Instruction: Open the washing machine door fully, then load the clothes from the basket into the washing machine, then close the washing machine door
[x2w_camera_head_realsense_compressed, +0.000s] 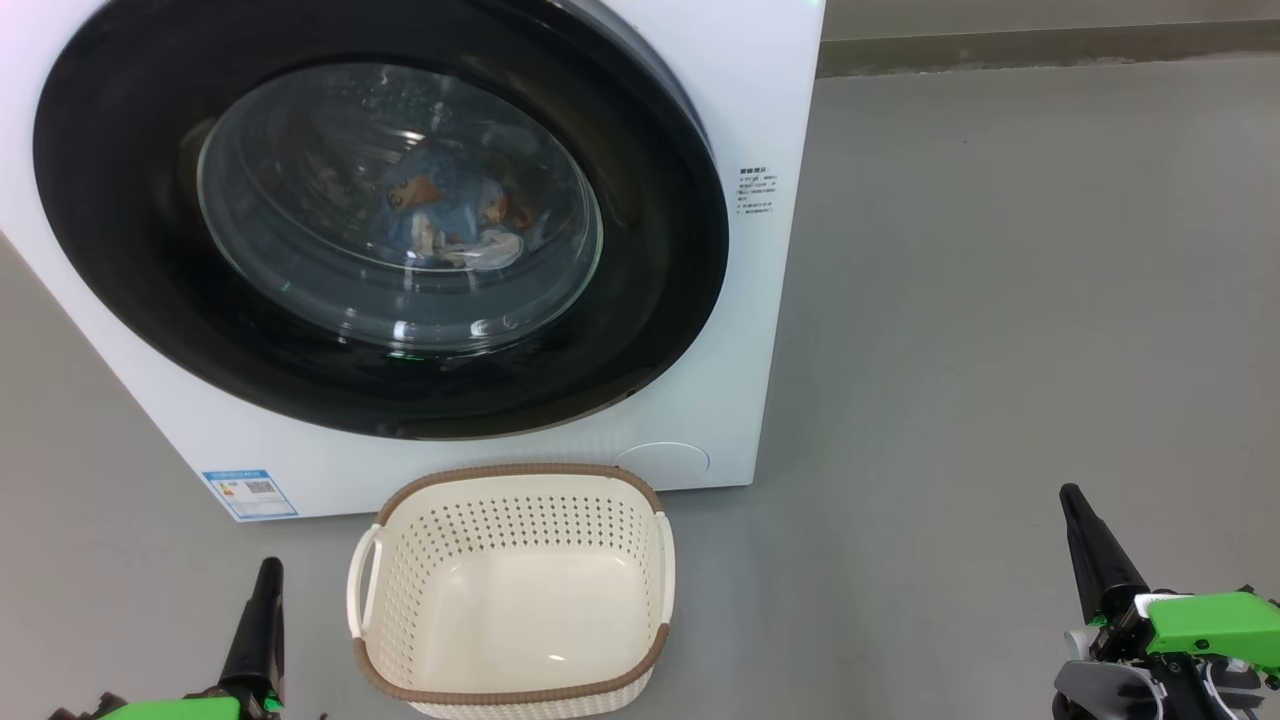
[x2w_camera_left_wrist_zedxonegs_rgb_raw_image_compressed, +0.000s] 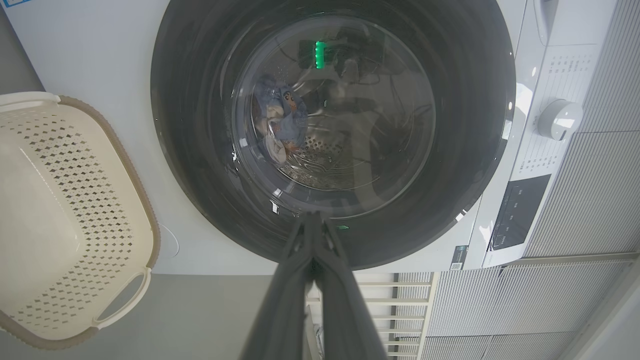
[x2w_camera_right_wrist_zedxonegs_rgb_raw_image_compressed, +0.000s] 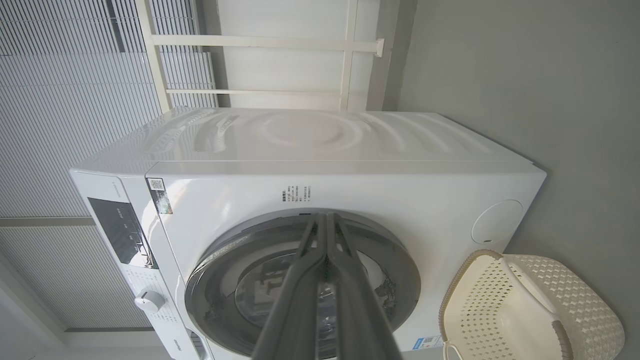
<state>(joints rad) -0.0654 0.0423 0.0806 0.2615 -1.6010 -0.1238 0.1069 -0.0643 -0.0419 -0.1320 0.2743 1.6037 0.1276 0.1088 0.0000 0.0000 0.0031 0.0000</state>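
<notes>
Head view: the washing machine door (x2w_camera_head_realsense_compressed: 120, 200) is closed with the clothes (x2w_camera_head_realsense_compressed: 440, 215) behind its glass, the basket (x2w_camera_head_realsense_compressed: 510, 470) sits empty on the floor (x2w_camera_head_realsense_compressed: 1000, 300) before it, and the left gripper (x2w_camera_head_realsense_compressed: 268, 568) and right gripper (x2w_camera_head_realsense_compressed: 1071, 494) are pinched shut, holding nothing. Left wrist view: the door looks shut, but if unlatched it could swing open. Right wrist view: a careless swing of that gripper might knock the basket.

Bright, diffuse light, faint shadows; reflections on the washing machine door (x2w_camera_head_realsense_compressed: 380, 215); wrist views bowed at edges.
</notes>
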